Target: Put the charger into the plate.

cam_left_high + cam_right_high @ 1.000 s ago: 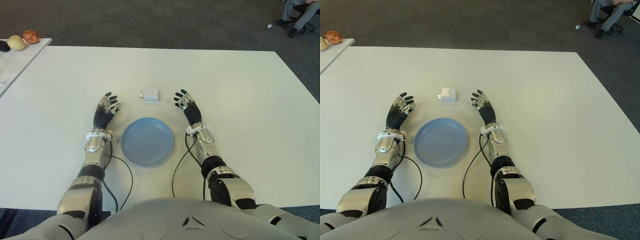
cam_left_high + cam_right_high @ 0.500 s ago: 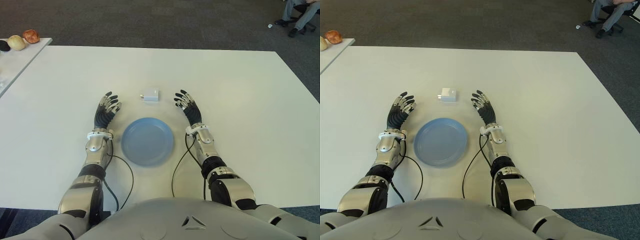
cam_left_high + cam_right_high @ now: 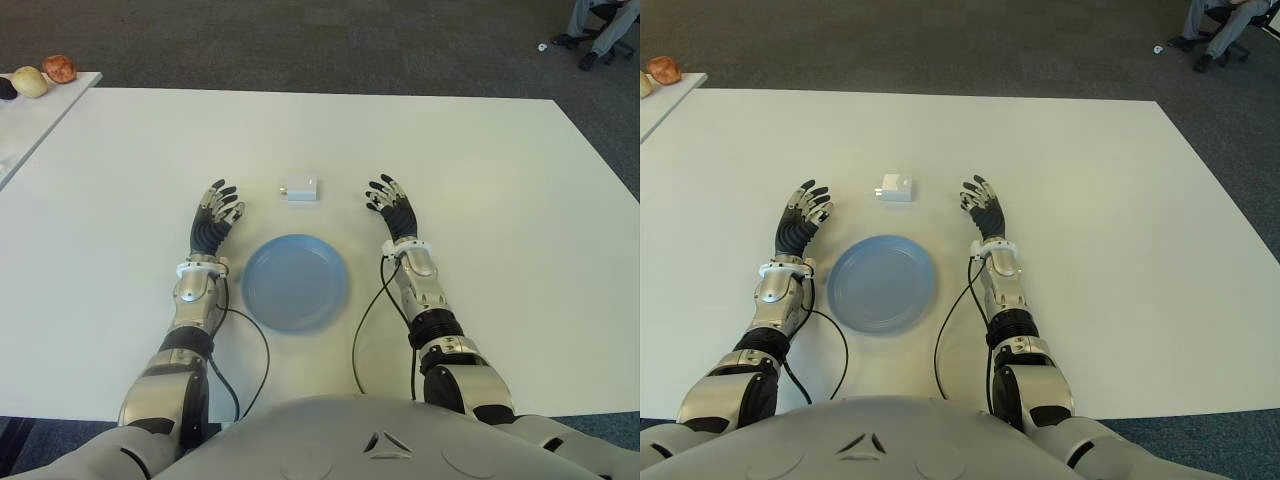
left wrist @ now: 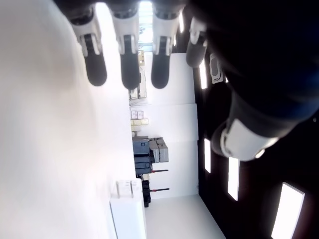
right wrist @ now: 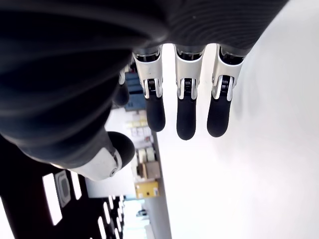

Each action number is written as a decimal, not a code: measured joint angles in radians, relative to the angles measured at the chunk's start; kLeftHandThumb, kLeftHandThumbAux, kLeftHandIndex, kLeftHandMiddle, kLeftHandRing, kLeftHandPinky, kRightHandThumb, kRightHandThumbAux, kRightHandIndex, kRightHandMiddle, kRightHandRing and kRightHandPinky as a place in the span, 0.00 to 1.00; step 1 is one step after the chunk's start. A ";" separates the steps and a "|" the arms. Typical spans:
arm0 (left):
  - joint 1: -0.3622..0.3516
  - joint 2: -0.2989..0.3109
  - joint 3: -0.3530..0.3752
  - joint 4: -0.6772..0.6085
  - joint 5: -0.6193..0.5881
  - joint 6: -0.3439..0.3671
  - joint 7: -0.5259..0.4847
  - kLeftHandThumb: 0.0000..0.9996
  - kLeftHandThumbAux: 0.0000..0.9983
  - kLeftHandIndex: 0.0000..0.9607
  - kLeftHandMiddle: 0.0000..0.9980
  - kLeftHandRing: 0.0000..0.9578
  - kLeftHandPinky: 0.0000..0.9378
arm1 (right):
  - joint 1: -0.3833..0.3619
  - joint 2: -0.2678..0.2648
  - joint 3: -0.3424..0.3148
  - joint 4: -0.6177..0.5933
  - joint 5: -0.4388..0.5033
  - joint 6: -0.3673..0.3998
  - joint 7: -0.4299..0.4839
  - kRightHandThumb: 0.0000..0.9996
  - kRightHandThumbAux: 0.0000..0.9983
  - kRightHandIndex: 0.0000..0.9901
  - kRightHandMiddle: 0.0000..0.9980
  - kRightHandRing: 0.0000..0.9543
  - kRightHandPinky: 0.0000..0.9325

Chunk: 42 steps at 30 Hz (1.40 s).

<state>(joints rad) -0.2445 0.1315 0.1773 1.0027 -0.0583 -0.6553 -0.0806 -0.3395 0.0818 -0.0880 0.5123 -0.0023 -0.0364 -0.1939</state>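
Table (image 3: 480,200), white and broad, fills most of the head views, with dark carpet beyond its far edge. A second white surface (image 3: 30,120) shows at the far left with a few small rounded items on it. A seated person's legs (image 3: 600,20) show at the far right corner.

Both arms reach forward over the table, one either side of the plate (image 3: 296,282). The plate is round, blue and holds nothing; it sits close to the robot's body, between the two forearms, likely so either hand can reach it easily.

The left hand (image 3: 213,220) shows just left of the plate's far edge, fingers spread and holding nothing. The right hand (image 3: 397,208) shows to the right of the plate and slightly farther out, fingers also extended and holding nothing. Neither palm touches the table. The right hand is already moving; the left is nearly still.

The charger (image 3: 301,189), a small white block, lies on the table just beyond the plate, between the two hands and apart from both. Its long axis runs left to right, with a small darker end, probably the prongs, pointing toward the robot's left.
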 measured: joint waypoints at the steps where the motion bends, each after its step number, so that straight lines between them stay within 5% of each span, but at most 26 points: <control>1: -0.005 -0.001 0.000 0.006 0.000 0.000 0.000 0.03 0.64 0.13 0.20 0.21 0.25 | -0.012 0.004 0.003 0.000 -0.008 0.001 -0.017 0.36 0.69 0.06 0.19 0.22 0.26; 13: -0.037 -0.010 0.001 0.042 0.000 -0.001 0.000 0.04 0.64 0.14 0.21 0.23 0.26 | -0.119 0.016 0.151 0.014 -0.197 -0.074 -0.153 0.48 0.57 0.04 0.13 0.15 0.20; 28: -0.047 -0.011 0.001 0.060 0.000 -0.014 0.000 0.04 0.64 0.15 0.23 0.24 0.27 | -0.389 -0.064 0.309 0.459 -0.386 -0.350 -0.185 0.51 0.49 0.00 0.05 0.06 0.13; 42: -0.048 -0.013 -0.001 0.063 0.001 -0.015 0.004 0.05 0.62 0.14 0.21 0.22 0.25 | -0.613 -0.083 0.501 0.698 -0.595 -0.362 -0.271 0.38 0.43 0.00 0.00 0.01 0.06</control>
<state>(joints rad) -0.2926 0.1189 0.1766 1.0658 -0.0572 -0.6699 -0.0761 -0.9524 -0.0010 0.4131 1.2100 -0.5971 -0.3980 -0.4647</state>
